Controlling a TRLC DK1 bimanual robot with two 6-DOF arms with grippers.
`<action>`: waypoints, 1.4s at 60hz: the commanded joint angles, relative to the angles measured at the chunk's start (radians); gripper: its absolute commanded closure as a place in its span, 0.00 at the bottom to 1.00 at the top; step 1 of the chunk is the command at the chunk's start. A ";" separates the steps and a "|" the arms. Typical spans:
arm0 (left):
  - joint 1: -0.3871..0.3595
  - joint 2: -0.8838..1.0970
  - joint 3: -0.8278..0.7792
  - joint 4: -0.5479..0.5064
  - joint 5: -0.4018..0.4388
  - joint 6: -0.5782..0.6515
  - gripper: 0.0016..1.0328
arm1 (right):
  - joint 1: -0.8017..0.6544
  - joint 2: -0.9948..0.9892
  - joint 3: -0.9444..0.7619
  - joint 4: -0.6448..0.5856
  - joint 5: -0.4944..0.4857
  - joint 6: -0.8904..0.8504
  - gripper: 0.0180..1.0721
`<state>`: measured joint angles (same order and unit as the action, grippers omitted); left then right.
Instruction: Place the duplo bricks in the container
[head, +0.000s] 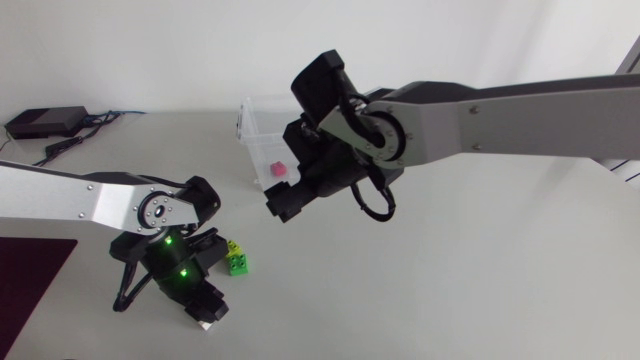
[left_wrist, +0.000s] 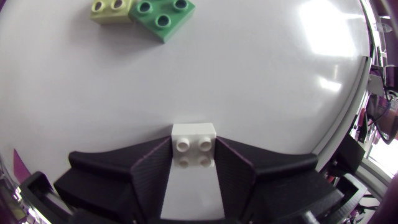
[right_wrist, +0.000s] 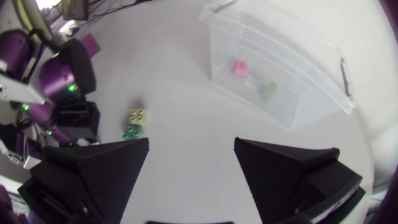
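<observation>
Between the fingers of the left gripper (left_wrist: 194, 152): white brick (left_wrist: 194, 134), pinched from both sides; yellow-green brick (left_wrist: 111, 9) and green brick (left_wrist: 163, 17) lie ahead, touching. Fingers of the right gripper (right_wrist: 191, 142) spread wide, clear container (right_wrist: 292, 93) ahead with pink brick (right_wrist: 239, 67) inside.

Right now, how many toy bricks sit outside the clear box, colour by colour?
white brick: 1, gripped between the fingers of the left claw
pale yellow brick: 1
green brick: 1
Total: 3
</observation>
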<state>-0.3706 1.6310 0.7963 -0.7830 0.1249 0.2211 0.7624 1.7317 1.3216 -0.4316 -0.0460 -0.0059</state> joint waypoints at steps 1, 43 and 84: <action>0.019 -0.005 -0.034 0.002 -0.004 0.034 0.69 | 0.018 0.020 -0.025 -0.022 -0.034 -0.083 0.06; 0.240 -0.264 0.142 -0.024 -0.002 0.236 0.68 | 0.110 0.425 0.366 -0.434 -0.193 -0.571 0.05; 0.415 -0.273 0.288 0.085 0.160 0.279 0.67 | 0.176 0.678 0.662 -0.487 -0.097 -0.701 0.05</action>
<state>0.0181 1.3563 1.0561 -0.7063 0.2611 0.4740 0.9287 2.3669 1.9480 -0.9134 -0.1482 -0.6758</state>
